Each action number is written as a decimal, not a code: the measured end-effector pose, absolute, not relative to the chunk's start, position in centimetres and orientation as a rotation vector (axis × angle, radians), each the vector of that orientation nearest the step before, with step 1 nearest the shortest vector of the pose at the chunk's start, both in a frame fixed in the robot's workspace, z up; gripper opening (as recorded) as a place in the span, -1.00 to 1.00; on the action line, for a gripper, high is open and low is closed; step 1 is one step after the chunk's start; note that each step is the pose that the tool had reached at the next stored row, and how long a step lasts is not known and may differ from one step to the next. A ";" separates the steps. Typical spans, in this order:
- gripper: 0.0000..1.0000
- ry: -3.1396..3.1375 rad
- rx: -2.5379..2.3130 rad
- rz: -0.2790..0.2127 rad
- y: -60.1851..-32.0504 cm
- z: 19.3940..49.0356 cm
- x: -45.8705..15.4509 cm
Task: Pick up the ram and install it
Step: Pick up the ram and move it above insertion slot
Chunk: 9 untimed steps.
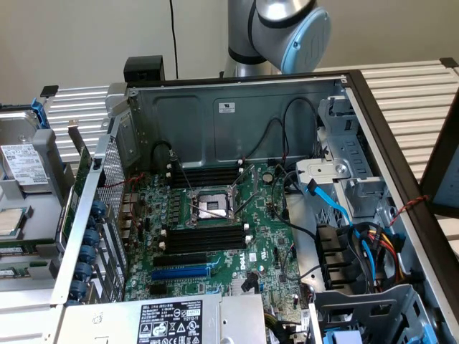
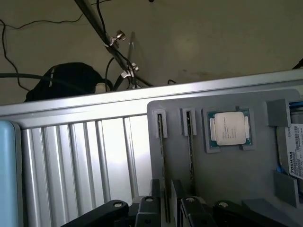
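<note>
Two ram sticks stand on edge in slots of a grey holder tray (image 2: 227,179). One ram stick (image 2: 162,156) runs straight down between my fingertips; the other ram stick (image 2: 190,146) lies beside it. My gripper (image 2: 166,185) hangs over the first stick, open, with a gap on each side of it. The motherboard (image 1: 215,236) lies in the open computer case (image 1: 237,115), with long black memory slots (image 1: 203,237) beside the processor socket (image 1: 209,206).
A loose processor (image 2: 230,128) and a hard drive (image 2: 294,151) sit in the same tray. In the exterior view that tray (image 1: 32,208) is at the left, outside the case wall. The arm's elbow (image 1: 287,29) rises behind the case. Cables (image 1: 351,229) crowd the case's right side.
</note>
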<state>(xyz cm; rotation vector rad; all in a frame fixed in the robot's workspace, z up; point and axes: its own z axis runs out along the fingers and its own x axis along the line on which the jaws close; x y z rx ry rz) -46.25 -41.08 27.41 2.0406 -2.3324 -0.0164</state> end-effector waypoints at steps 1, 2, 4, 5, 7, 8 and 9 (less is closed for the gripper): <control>-0.51 -2.332 2.041 -0.016 -41.1 27.4 -46.2; -0.51 -2.332 2.041 -0.016 -41.1 27.4 -46.2; -0.51 -2.332 2.041 -0.016 -41.1 27.4 -46.2; -0.51 -2.332 2.041 -0.016 -41.1 27.4 -46.2; -0.51 -2.331 2.042 -0.015 -41.1 27.5 -46.2; -0.51 -2.329 2.044 -0.015 -41.1 27.5 -46.2; -0.51 -2.326 2.047 -0.014 -41.1 27.5 -46.2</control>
